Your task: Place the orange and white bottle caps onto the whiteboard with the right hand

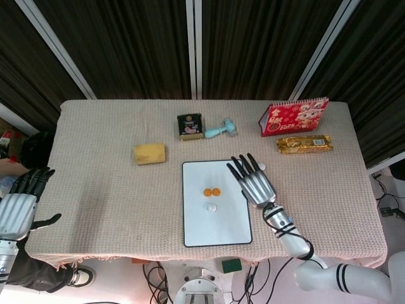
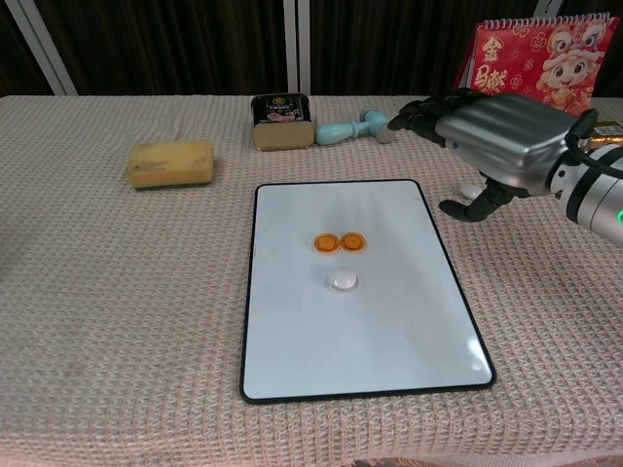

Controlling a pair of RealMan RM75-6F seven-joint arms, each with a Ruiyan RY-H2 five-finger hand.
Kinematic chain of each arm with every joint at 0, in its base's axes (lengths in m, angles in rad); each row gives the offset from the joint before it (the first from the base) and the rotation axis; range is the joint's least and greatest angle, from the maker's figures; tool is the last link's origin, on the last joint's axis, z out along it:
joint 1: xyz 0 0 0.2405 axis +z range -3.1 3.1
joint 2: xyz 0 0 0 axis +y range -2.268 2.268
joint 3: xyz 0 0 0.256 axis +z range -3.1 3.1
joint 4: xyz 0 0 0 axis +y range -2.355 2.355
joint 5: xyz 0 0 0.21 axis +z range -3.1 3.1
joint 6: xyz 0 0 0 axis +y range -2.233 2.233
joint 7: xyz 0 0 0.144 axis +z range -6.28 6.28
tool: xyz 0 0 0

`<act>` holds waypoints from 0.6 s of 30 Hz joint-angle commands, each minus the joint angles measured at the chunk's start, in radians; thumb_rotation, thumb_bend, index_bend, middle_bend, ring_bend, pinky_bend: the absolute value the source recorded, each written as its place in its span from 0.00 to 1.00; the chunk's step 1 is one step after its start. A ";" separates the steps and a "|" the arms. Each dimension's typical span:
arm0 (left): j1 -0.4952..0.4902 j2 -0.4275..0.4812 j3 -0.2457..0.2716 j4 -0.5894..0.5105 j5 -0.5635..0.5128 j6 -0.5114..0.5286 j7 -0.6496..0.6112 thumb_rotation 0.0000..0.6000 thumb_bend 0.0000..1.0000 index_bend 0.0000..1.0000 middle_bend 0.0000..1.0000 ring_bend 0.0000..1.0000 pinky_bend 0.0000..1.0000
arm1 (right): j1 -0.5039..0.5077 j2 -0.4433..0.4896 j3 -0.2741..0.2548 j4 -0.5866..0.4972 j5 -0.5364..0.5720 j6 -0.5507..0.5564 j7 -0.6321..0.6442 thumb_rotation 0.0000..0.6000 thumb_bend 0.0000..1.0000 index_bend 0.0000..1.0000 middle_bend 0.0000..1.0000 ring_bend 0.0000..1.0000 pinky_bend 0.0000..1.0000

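The whiteboard (image 1: 215, 228) (image 2: 389, 360) lies at the table's front middle. On it sit two orange caps (image 1: 211, 191) (image 2: 339, 242) side by side, with one white cap (image 1: 211, 206) (image 2: 342, 281) just in front of them. A second white cap (image 1: 261, 167) (image 2: 471, 191) lies on the cloth right of the board. My right hand (image 1: 255, 182) (image 2: 498, 136) hovers over the board's right edge with its fingers spread and nothing in it; the fingertips reach to that second cap. My left hand (image 1: 19, 206) hangs beyond the table's left edge, fingers apart and holding nothing.
A yellow sponge (image 1: 149, 153) (image 2: 170, 162), a black tin (image 1: 189, 126) (image 2: 282, 122) and a teal toy hammer (image 1: 221, 130) (image 2: 352, 126) stand behind the board. A red calendar (image 1: 293, 117) (image 2: 540, 68) and a gold packet (image 1: 304, 144) sit at the back right.
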 commanded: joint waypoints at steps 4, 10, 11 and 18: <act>-0.003 -0.003 0.001 -0.004 0.000 -0.006 0.011 0.95 0.08 0.09 0.07 0.00 0.11 | 0.003 0.009 0.052 0.143 0.152 -0.046 0.015 1.00 0.32 0.16 0.01 0.00 0.00; -0.006 -0.005 0.000 -0.002 -0.008 -0.014 0.014 0.96 0.08 0.09 0.07 0.00 0.11 | 0.034 -0.068 0.060 0.288 0.203 -0.092 0.039 1.00 0.33 0.19 0.02 0.00 0.00; -0.006 -0.005 0.001 -0.002 -0.008 -0.015 0.014 0.96 0.08 0.09 0.07 0.00 0.11 | 0.040 -0.080 0.061 0.308 0.208 -0.099 0.044 1.00 0.33 0.20 0.02 0.00 0.00; -0.005 -0.002 -0.001 0.002 -0.013 -0.015 0.006 0.96 0.08 0.09 0.07 0.00 0.11 | 0.074 -0.158 0.060 0.417 0.217 -0.131 0.061 1.00 0.34 0.25 0.02 0.00 0.00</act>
